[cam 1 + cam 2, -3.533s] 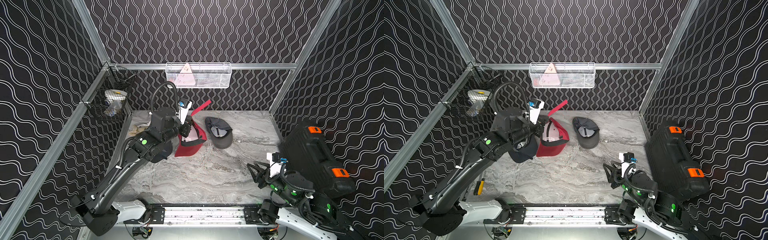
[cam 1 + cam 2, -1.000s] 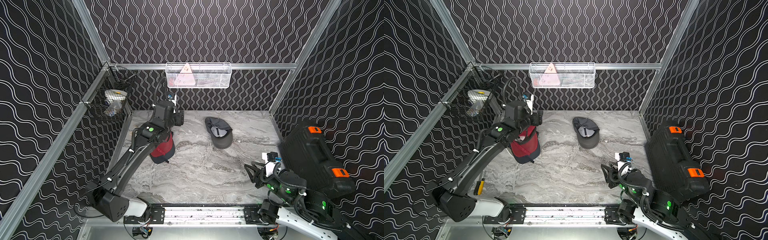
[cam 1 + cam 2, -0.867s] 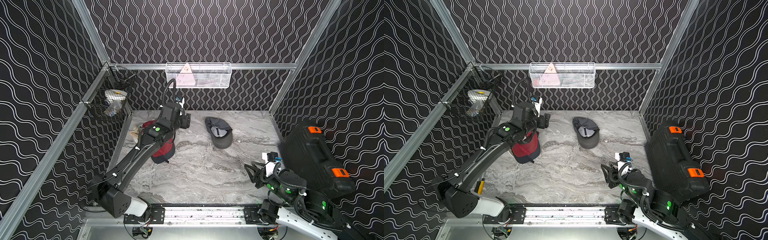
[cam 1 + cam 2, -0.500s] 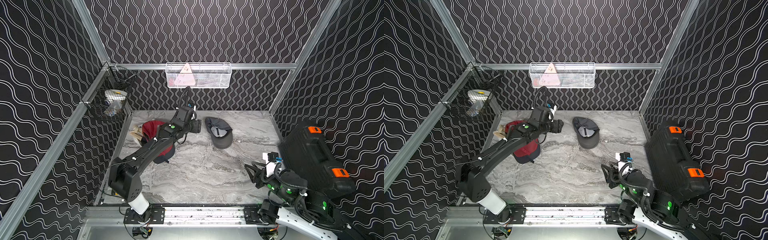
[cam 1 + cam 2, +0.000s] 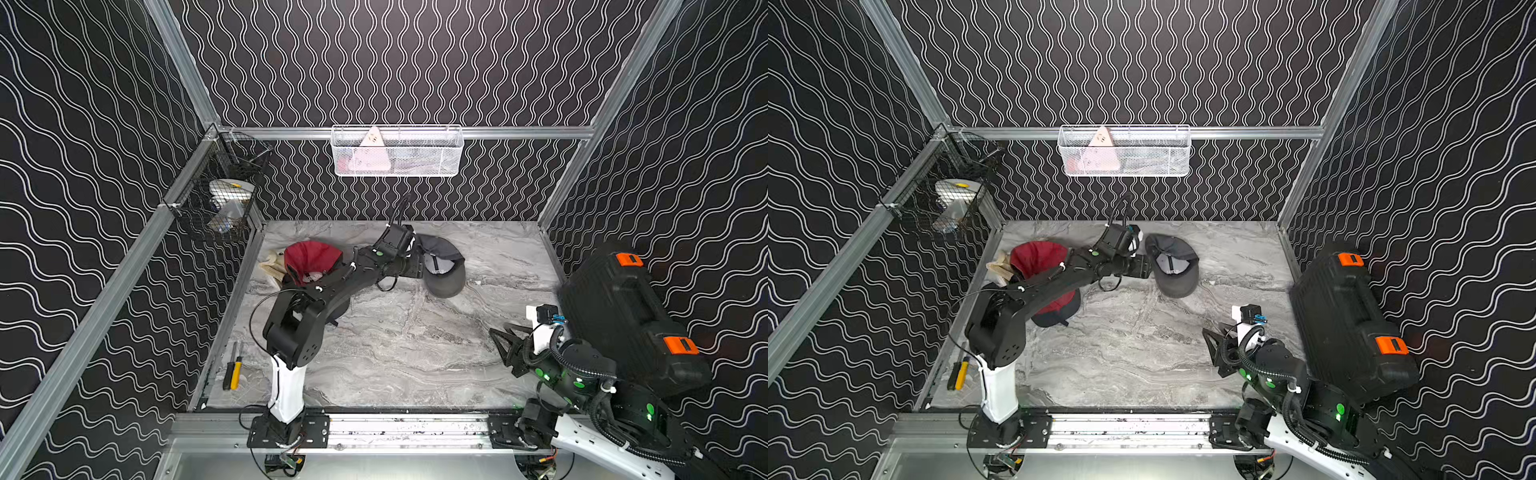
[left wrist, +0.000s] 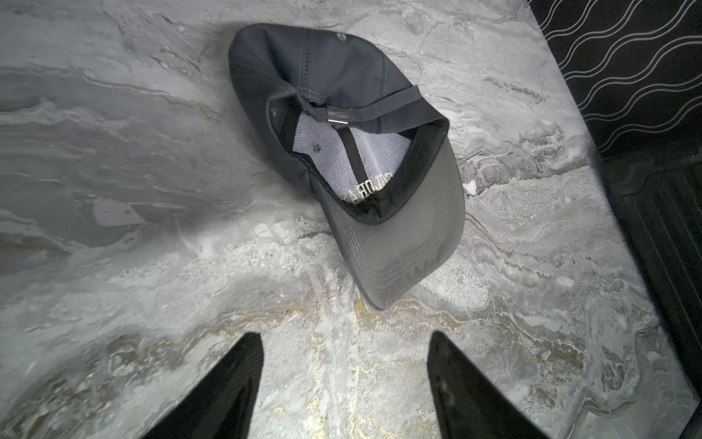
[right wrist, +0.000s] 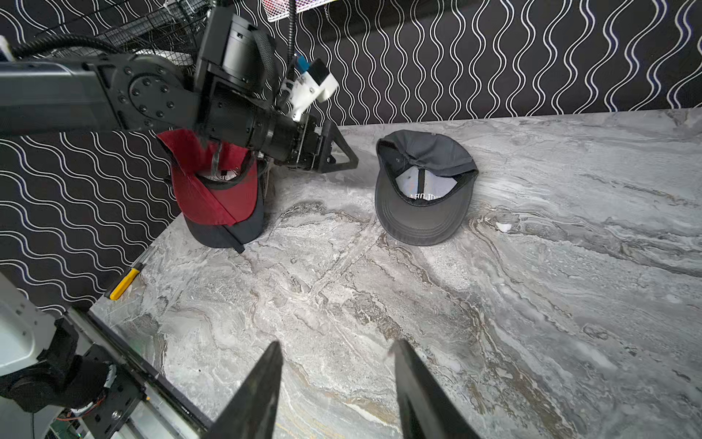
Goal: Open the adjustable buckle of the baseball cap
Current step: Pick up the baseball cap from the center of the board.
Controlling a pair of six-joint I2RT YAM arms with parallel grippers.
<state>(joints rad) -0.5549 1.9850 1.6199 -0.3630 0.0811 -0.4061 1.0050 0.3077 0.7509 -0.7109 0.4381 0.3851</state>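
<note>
Though just beyond the left pincer (image 6: 345, 336), the grey cap (image 6: 402, 235) lies untouched.

The worktop (image 5: 395, 353) is bare and free across its middle and front. The grey cap (image 5: 442, 270) lies just ahead of the left tool (image 6: 343, 338), with clear marble between them. The red cap pile (image 5: 309, 259) crowds the left wall. The black case (image 5: 623, 316) blocks the right side, close beside the right tool (image 7: 336, 346).

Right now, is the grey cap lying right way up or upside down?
Upside down: the grey cap lies on the table with its white lining facing up.
</note>
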